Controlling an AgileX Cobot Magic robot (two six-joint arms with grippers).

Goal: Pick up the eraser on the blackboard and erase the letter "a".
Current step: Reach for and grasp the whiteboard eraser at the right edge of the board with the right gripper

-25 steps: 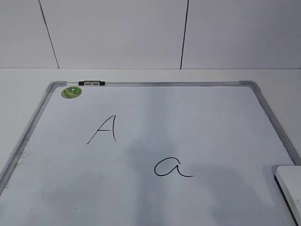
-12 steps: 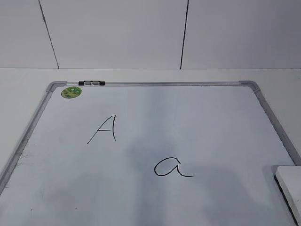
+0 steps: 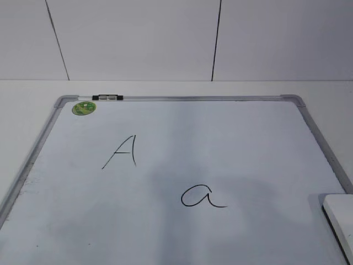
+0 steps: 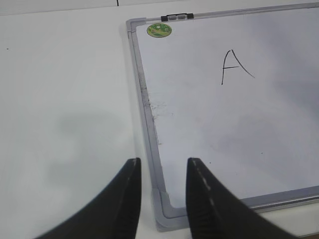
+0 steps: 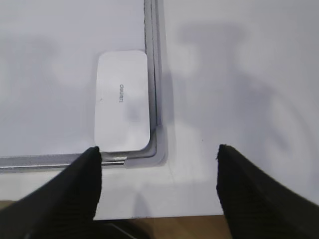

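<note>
The white eraser [image 5: 122, 100] lies flat in the blackboard's near right corner; a part of it shows at the right edge of the exterior view [image 3: 340, 218]. The blackboard [image 3: 182, 98] has a silver-grey frame and lies flat on the table. The cursive letter "a" [image 3: 202, 196] sits right of its middle. My right gripper [image 5: 158, 152] is open and empty, hovering above the frame corner, short of the eraser. My left gripper [image 4: 162, 164] is open and empty above the board's near left corner [image 4: 164, 211]. Neither gripper shows in the exterior view.
A capital "A" [image 3: 122, 152] is drawn left of the middle. A round green sticker [image 3: 84, 107] and a small black-and-silver clip [image 3: 107, 97] sit at the far left corner. The white table's front edge [image 5: 164, 216] runs just below the right gripper. A white wall stands behind.
</note>
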